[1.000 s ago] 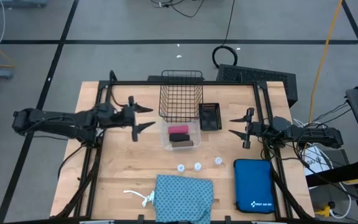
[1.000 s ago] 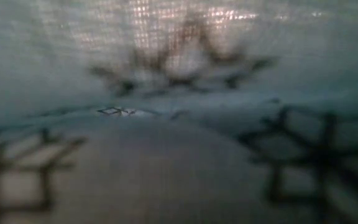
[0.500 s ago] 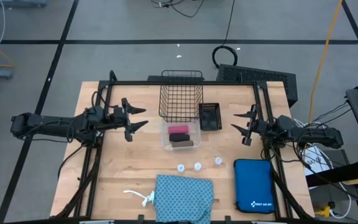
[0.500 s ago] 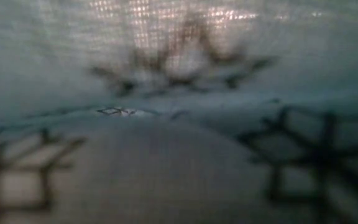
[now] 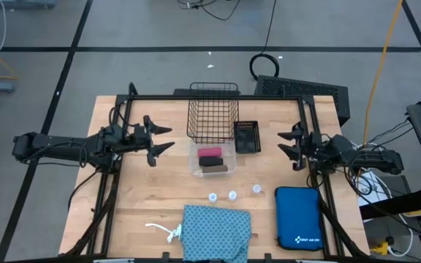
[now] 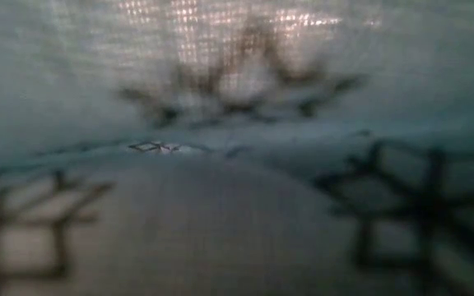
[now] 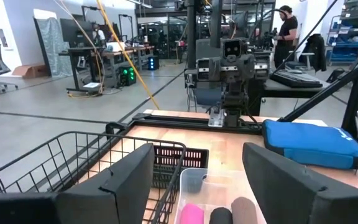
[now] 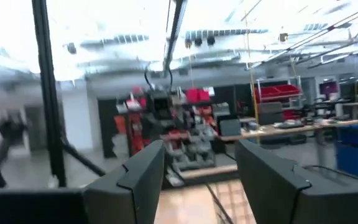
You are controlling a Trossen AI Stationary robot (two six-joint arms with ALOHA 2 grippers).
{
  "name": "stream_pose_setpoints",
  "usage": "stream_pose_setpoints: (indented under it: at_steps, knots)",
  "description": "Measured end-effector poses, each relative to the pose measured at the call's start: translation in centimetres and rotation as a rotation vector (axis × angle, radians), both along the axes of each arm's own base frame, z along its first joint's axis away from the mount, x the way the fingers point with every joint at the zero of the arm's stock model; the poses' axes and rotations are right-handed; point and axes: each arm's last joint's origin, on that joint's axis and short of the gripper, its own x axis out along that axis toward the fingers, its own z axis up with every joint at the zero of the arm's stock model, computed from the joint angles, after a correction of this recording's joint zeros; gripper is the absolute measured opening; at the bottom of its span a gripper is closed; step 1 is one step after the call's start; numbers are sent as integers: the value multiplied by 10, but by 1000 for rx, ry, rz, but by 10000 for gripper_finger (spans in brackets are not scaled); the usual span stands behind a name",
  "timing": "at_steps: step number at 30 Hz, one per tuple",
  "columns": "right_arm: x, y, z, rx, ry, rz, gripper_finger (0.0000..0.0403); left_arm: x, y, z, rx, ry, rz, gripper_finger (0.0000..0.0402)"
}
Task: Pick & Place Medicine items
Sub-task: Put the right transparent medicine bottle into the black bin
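A clear tray (image 5: 212, 159) at mid-table holds a pink roll, a black roll and a brown roll (image 5: 213, 165); all lie flat on its floor. Three white-capped vials (image 5: 232, 195) stand on the wood nearer the front. A teal patterned cloth (image 5: 216, 232) with white string (image 5: 163, 231) lies at the front edge and fills the low view (image 6: 237, 164). My left gripper (image 5: 168, 138) hovers open, left of the tray, with nothing between its fingers. My right gripper (image 5: 282, 143) hovers open near the right frame, also holding nothing.
A black wire basket (image 5: 213, 112) stands behind the tray, with a small black tray (image 5: 247, 136) to its right. A blue zip case (image 5: 299, 217) lies at the front right. Black frame rails run along the table's sides and back.
My left gripper has drawn back toward the table's left edge, away from the clear tray, and sunk a little. My right gripper has pulled slightly toward the right edge, rolled and tipped its fingers upward. Nothing on the table has moved.
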Motion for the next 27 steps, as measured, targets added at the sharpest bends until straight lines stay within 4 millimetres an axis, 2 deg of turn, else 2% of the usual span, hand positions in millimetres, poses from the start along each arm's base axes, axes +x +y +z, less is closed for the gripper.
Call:
stream_pose_setpoints:
  at_steps: [4, 10, 15, 19, 21, 24, 27]
  knots:
    - [-1, 0, 3, 91, -48, 38, 191, 0, 0, 0, 0, 0, 0, 250]
    - [-2, 0, 4, 112, -57, 46, 190, 0, 0, 0, 0, -1, 0, 262]
    - [-1, 2, 7, 325, -109, 170, 188, 0, 0, 0, 0, -1, 0, 260]
    - [2, 10, 17, 330, -185, 343, 191, 0, 0, 0, 0, -1, 0, 251]
    - [8, 16, 16, 283, -149, 381, 199, 0, 0, 0, 0, -1, 0, 248]
    - [26, 28, 12, 194, 15, 380, 220, 0, 0, 0, 0, -1, 0, 246]
    - [47, 43, 32, 132, 80, 413, 249, 0, 0, 0, 0, -1, 0, 251]
